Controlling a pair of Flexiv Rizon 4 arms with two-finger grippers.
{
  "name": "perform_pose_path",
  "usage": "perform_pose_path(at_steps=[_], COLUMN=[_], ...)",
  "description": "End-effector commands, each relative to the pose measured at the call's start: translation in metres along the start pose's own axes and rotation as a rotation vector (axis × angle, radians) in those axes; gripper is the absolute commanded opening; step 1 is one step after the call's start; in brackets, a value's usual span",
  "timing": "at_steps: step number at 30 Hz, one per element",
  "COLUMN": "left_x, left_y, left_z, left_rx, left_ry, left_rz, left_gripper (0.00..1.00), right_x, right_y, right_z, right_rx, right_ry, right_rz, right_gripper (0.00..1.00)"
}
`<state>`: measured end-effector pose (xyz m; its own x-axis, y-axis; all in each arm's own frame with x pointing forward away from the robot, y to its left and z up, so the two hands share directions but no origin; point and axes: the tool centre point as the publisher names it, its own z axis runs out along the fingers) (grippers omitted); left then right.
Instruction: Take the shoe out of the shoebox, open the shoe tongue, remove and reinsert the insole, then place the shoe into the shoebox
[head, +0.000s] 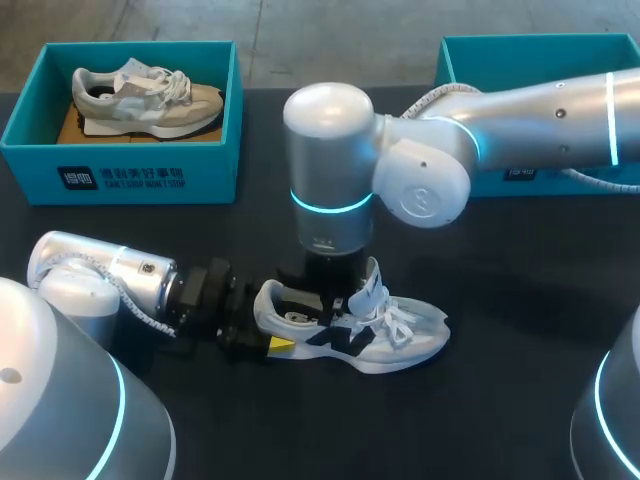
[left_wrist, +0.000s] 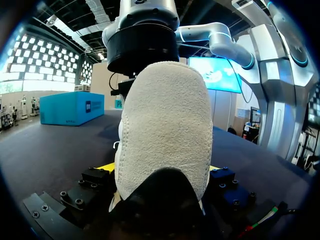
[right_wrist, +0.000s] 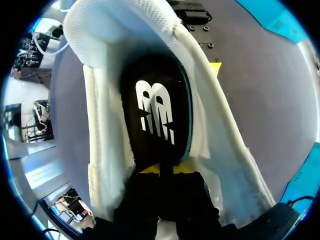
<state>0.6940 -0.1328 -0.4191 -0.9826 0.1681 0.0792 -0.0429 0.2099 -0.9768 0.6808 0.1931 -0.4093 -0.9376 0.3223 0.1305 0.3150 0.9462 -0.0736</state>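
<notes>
Left arm: enters from the near left corner and lies low and almost level over the table, wrist pointing toward the middle. Left gripper: at the heel of the shoe, fingers spread to the heel's width and closed on it from both sides, a yellow tip showing at each flank in the left wrist view. Shoe: white with dark side panels, upright on its sole near the table's middle, outside any box, toe pointing to the right, laces loose, tongue pulled up and forward. Right arm: comes in from the far right, runs level across to the middle, then turns at the wrist to point straight down into the shoe's opening. Right gripper: inside the shoe's opening by the tongue, fingers drawn close together and down on the middle of the insole. Insole: black with a white mark and a teal edge, lying within the shoe. Open teal shoebox: far left of the table, well apart from both grippers, holding a beige shoe on its sole. Second teal box: far right, partly hidden behind the right arm.
</notes>
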Motion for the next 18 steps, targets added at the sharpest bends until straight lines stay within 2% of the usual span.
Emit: perform_pose_path(at_steps=[1,5,13,18], left_x=[-0.001,-0.001,-0.001,-0.001], left_y=[0.0,0.0,0.0,0.0], left_z=[0.0,0.0,0.0,0.0], left_rx=[0.0,0.0,0.0,0.0], left_ry=[-0.001,-0.001,-0.001,-0.001], left_rz=[-0.001,-0.001,-0.001,-0.001], left_gripper=[0.0,0.0,0.0,0.0], right_x=[0.015,0.018,0.022,0.02], right_y=[0.0,-0.001,-0.005,-0.008], right_z=[0.021,0.005,-0.023,-0.035], right_rx=[-0.033,-0.06,-0.207,-0.244], right_ry=[-0.042,-0.091,-0.183,-0.211], right_rz=[-0.001,0.004,-0.026,-0.033], right_gripper=[0.0,0.0,0.0,0.0])
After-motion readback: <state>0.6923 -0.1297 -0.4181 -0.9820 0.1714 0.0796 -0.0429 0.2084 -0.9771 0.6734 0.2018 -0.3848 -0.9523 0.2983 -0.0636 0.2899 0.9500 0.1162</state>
